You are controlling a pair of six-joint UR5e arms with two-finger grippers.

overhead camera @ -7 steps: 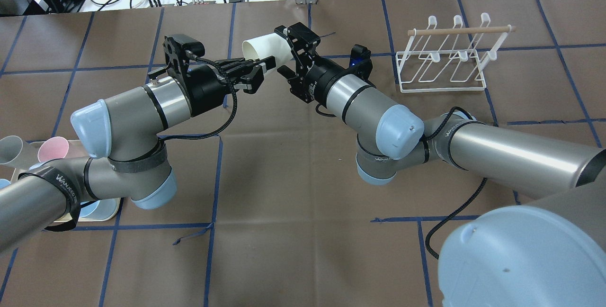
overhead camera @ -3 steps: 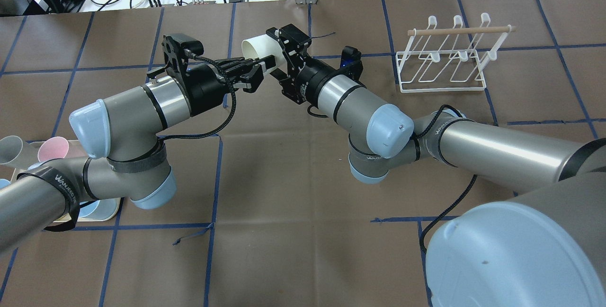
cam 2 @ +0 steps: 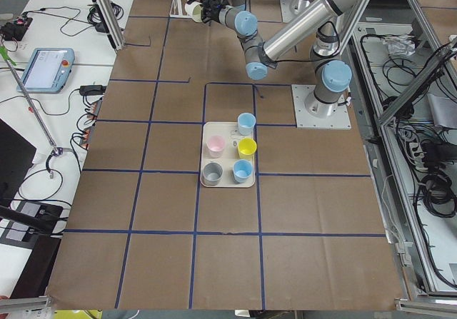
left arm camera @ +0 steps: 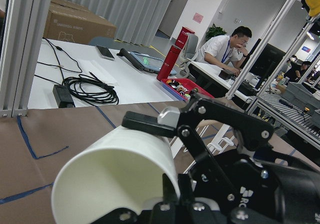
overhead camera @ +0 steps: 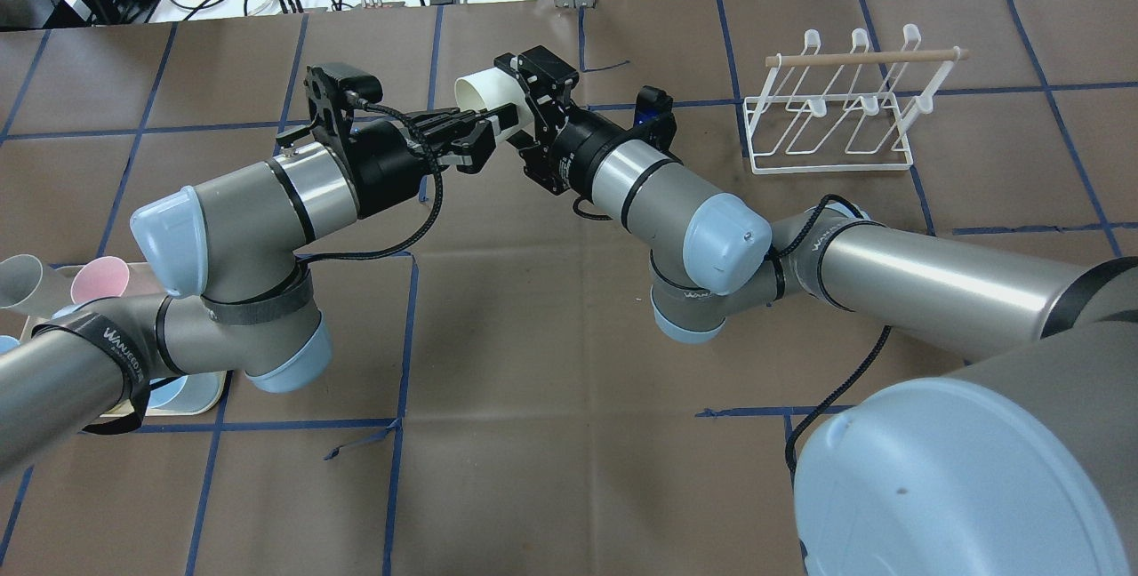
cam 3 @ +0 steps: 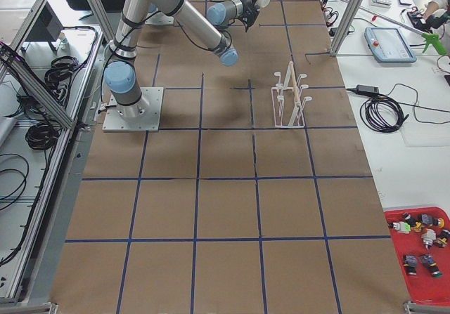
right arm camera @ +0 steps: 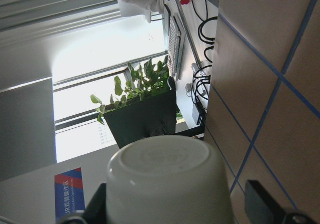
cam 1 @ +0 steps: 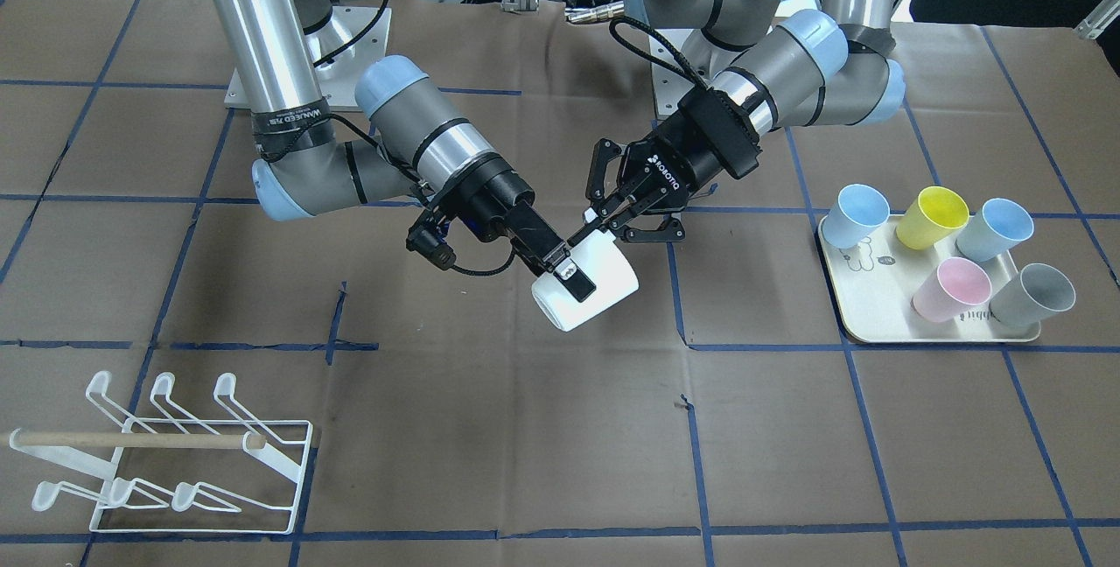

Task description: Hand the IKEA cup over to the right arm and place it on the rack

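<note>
A white IKEA cup [overhead camera: 484, 89] is held on its side in the air above the table; it also shows in the front view [cam 1: 599, 291]. My left gripper [overhead camera: 498, 124] is shut on the cup's rim wall near the mouth, also seen from the front [cam 1: 604, 224]. My right gripper [overhead camera: 526, 107] is open and straddles the cup from its base end. In the right wrist view the cup's base [right arm camera: 167, 176] sits between the fingers [right arm camera: 267, 204], with a gap on one side. The white wire rack [overhead camera: 867, 58] stands at the far right, at the lower left in the front view [cam 1: 131, 439].
A cream tray [cam 1: 875, 322] with several coloured cups sits on my left side, partly under the left arm in the overhead view [overhead camera: 200, 394]. Blue tape lines cross the brown table. Cables and gear lie beyond the far table edge.
My right arm has moved left towards the cup, so its open fingers now reach further along the cup. The left gripper and the cup have stayed in place.
</note>
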